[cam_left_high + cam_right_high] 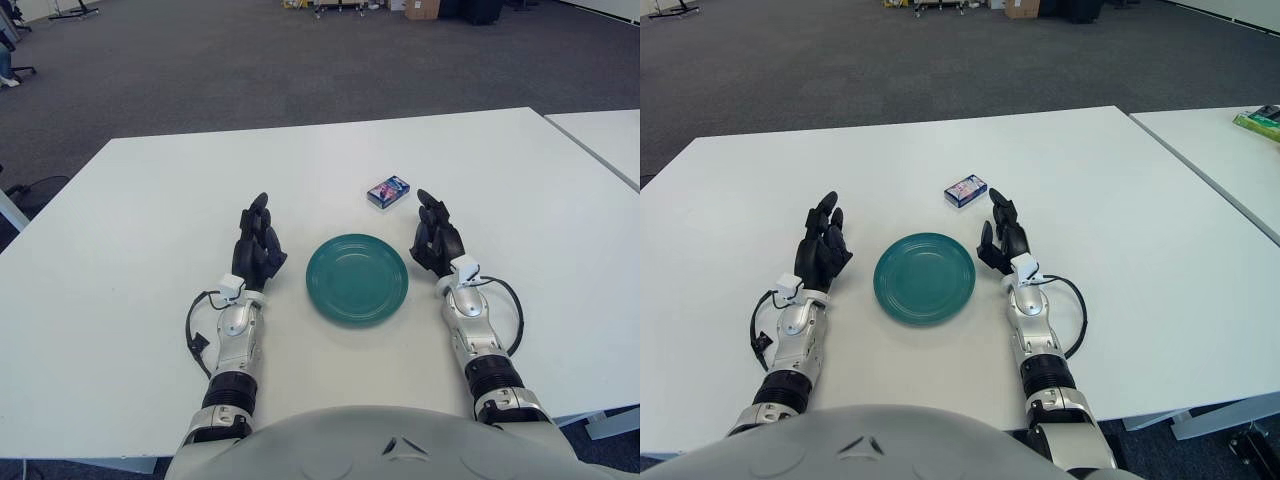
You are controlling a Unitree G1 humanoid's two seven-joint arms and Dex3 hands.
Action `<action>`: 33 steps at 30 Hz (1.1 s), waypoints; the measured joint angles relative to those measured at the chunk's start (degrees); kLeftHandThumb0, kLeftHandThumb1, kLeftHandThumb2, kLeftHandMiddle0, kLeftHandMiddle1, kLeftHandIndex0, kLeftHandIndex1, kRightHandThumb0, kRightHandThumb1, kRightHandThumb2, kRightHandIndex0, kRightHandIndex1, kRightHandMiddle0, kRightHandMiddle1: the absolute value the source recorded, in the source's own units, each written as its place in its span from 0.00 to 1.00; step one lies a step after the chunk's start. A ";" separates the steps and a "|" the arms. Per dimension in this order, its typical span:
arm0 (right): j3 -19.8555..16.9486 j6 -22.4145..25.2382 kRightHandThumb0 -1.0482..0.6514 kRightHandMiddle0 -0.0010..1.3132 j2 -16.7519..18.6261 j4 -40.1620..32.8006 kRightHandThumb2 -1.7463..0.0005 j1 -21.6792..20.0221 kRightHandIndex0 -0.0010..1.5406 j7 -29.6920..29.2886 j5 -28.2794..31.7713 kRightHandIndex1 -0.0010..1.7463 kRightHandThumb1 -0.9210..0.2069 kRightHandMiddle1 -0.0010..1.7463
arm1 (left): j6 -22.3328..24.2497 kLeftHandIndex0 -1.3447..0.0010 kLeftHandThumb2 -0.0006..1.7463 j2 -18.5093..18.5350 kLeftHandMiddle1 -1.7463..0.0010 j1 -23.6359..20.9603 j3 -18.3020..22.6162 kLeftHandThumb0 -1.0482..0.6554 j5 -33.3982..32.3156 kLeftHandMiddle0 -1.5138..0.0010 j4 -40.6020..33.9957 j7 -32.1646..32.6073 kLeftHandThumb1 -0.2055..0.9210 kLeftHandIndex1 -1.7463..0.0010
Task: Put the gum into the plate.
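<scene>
Right hand (437, 238) rests on the white worktop (120, 230) just right of the plate (357, 278), its dark fingers (432, 209) extended forward and relaxed, grasping nothing. Left hand (259, 246) lies in a matching pose just left of the plate, fingers stretched out and loosely spread, likewise holding nothing. Both forearms run back toward the robot's torso at the bottom edge, each with a black cable (193, 325) looping beside the wrist.

The teal plate sits between the two hands, flat on the worktop and bare. The gum (388, 191), a small blue box with a printed face, lies on the worktop beyond the plate and a little to its right, near the right hand's fingertips but apart from them. It touches neither the plate nor either hand.

A second white table (1200, 150) stands to the right, separated by a narrow gap, with a green item (1260, 121) at its far edge. Grey carpet (300, 70) stretches behind.
</scene>
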 measured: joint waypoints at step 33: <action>9.82 10.07 0.20 0.02 -15.45 29.92 0.65 -54.64 0.24 -13.57 -22.14 0.02 0.00 0.43 | 0.05 0.95 0.43 -0.08 0.99 -5.08 2.03 0.12 -1.78 0.83 4.90 -2.08 1.00 0.57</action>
